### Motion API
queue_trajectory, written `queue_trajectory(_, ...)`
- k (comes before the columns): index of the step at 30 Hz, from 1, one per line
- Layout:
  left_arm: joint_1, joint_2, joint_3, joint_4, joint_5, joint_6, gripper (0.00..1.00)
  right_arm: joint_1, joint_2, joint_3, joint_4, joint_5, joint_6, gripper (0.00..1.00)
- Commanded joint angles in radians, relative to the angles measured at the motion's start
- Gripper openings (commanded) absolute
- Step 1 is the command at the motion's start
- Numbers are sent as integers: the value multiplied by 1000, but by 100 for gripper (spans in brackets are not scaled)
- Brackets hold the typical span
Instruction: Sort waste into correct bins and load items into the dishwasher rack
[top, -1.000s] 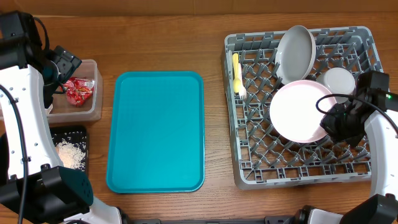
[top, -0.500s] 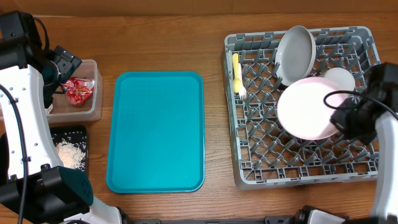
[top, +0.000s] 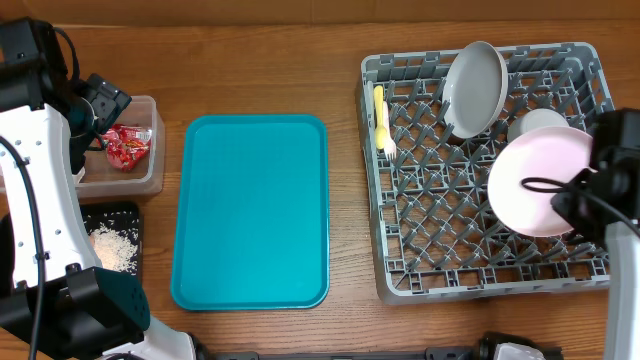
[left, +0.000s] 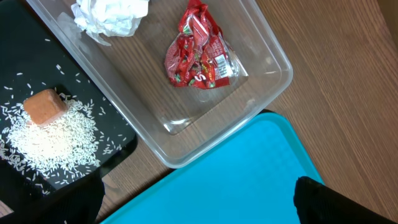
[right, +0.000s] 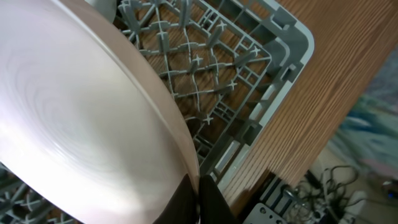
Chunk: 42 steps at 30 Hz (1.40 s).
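The right fingers (right: 214, 202) pinch the pink plate (top: 540, 185) by its rim, holding it tilted over the right side of the rack (top: 400, 270), close to the cup (top: 535, 122). So thin a pinch may let it swivel, strike the cup or miss the pegs. The left fingers (left: 323, 202) hang spread and empty by the tub (left: 273, 62).

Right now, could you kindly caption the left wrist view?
Clear tub holds napkin and red wrapper; black tray holds rice and orange cube.

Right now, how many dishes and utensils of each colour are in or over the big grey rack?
White round dishes: 2
Pale pink round plate: 1
Yellow plastic spoon: 1
Pale fork: 1
Total: 5
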Motion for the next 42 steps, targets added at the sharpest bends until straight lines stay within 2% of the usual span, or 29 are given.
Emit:
queue_trajectory(1, 0, 0, -2, 2, -13, 4, 100, 96, -3, 16, -9, 126, 94, 4)
queue_trajectory(10, 0, 0, -2, 2, -13, 4, 100, 288, 31, 10, -38, 255, 142, 4)
queue_trajectory(24, 0, 0, -2, 2, -13, 4, 100, 315, 189, -1, -42, 308, 140, 4)
queue_trajectory(33, 0, 0, -2, 2, -13, 4, 100, 317, 210, -1, -43, 307, 140, 4)
queue_trajectory(42, 0, 0, -2, 2, -13, 4, 100, 435, 210, -1, -63, 303, 138, 4)
